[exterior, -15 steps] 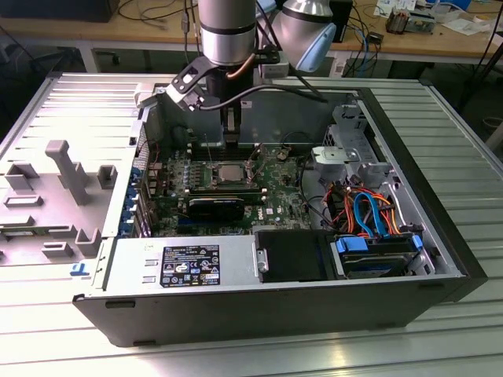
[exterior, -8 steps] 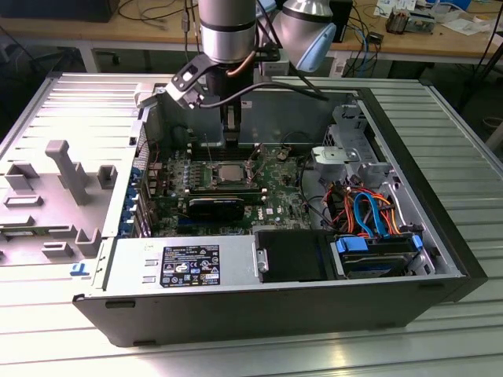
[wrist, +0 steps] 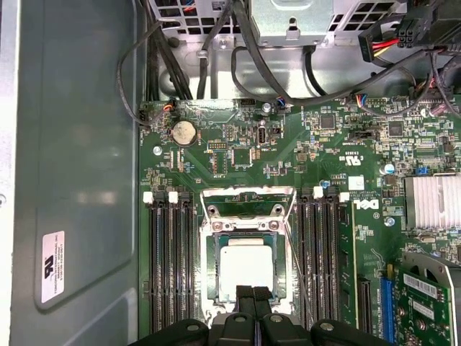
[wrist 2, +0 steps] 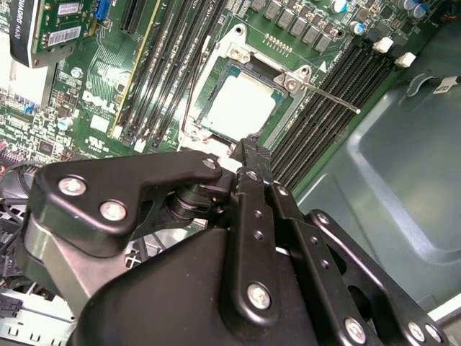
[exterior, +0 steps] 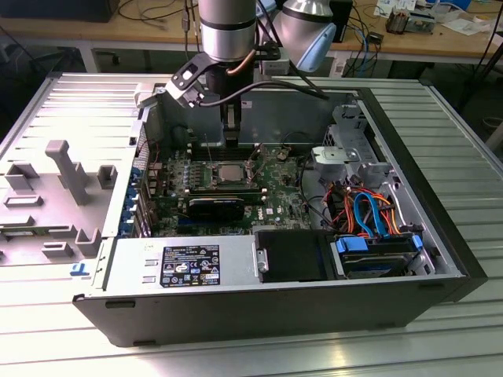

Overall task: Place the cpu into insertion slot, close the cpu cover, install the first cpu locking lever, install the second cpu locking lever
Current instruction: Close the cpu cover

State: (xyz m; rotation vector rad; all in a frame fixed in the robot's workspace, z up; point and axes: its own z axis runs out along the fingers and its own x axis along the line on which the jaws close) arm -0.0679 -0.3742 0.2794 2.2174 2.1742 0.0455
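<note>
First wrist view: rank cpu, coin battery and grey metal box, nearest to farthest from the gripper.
1. cpu: in the socket, right at the gripper tips.
2. coin battery: across the board, near its far edge.
3. grey metal box: beyond the board's edge, behind the cables.

My gripper (wrist: 253,294) is matte black. The cpu (wrist: 246,268) shows dull silver-grey, framed by the silvery socket frame (wrist: 248,193). The board (wrist: 238,148) is green, finely patterned with pale traces. Black memory slots (wrist: 169,259) carry white end clips.
</note>
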